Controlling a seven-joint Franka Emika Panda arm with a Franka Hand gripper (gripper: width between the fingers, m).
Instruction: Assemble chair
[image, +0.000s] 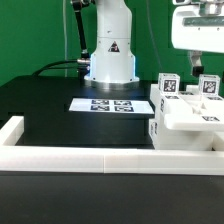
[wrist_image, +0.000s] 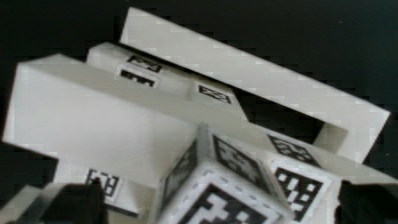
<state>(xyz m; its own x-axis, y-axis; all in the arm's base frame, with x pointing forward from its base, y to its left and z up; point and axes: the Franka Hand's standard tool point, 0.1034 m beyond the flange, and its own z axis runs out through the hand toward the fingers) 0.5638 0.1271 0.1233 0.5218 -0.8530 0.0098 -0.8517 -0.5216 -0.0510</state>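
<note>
The small matte-white plastic chair of blocky pieces (image: 185, 115) stands on the black table (image: 50, 105) at the exterior view's right, just inside the long low white border rail (image: 100, 160) that runs along the near edge and turns a corner at the exterior view's left. Its parts are a flat slab, bars and upright posts, each carrying small square black-and-white tags; two tagged posts rise from its top. The white two-finger gripper (image: 192, 60) hangs directly above those posts, apart from them, jaws spread wide and holding nothing. In the wrist view the chair (wrist_image: 160, 110) fills the picture: a broad slab with part of the white border rail beyond it, and tagged post ends close to the camera. The dark fingertips (wrist_image: 80, 200) show at the edge of that picture, clear of the chair. Beyond the chair, toward the exterior view's left, the thin flat white marker board (image: 108, 104) lies on the table in front of the white robot base (image: 108, 55). No container is in view.
</note>
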